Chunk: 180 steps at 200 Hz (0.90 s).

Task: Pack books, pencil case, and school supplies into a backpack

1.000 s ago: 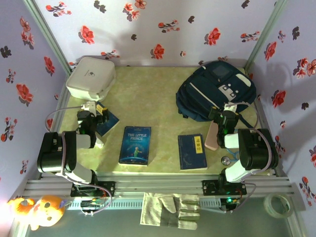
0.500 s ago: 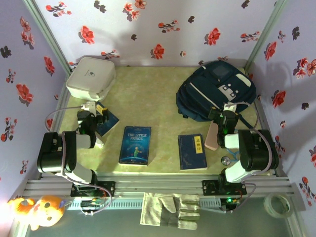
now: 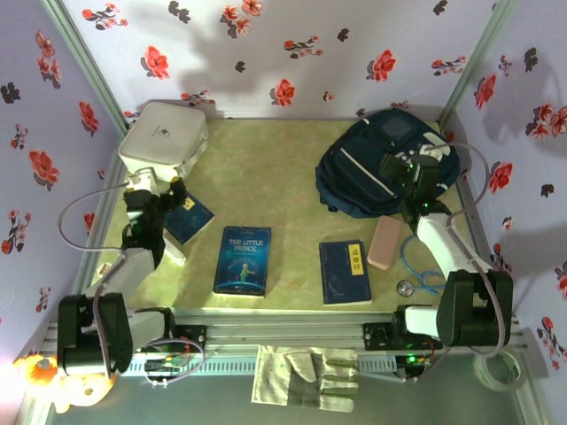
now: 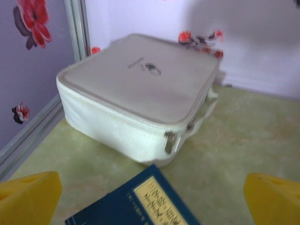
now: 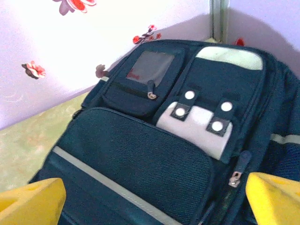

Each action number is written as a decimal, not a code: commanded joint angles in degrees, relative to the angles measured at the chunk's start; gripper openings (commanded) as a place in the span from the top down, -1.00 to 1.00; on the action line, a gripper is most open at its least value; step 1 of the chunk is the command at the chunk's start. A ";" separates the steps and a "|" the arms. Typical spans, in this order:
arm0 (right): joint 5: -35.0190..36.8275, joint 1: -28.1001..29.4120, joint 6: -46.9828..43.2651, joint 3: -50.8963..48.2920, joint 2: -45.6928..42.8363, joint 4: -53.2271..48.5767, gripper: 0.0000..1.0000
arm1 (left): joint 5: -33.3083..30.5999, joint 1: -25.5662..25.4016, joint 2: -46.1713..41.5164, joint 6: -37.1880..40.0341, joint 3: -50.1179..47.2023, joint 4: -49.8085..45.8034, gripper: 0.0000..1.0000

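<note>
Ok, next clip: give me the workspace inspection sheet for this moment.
Surface: yellow-green mat, flat, nothing spilled.
Job's things: backpack far right, front up, looks zipped; Little Prince book, labelled navy book, pencil case and smaller book lie loose on the mat.
Clutter: white box far left; glove, tape roll, plush toy by the front rail.
Grippers: left gripper open over the smaller book; right gripper open over the backpack; both empty.
Cables: grey loop by the left arm; light-blue cord on the mat.
Surroundings: floral walls.
</note>
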 commanded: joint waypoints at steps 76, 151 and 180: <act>-18.35 2.79 13.05 23.99 26.14 -17.97 -0.99 | 11.98 -0.55 -5.57 -12.62 16.26 -30.99 -0.99; -20.01 8.42 13.57 38.42 43.14 -20.20 -0.92 | 16.89 -1.19 -5.52 -12.40 16.18 -30.86 -0.99; -20.69 12.53 15.29 39.86 47.36 -17.60 -0.92 | 16.97 -1.68 -5.01 -12.45 16.09 -30.69 -0.99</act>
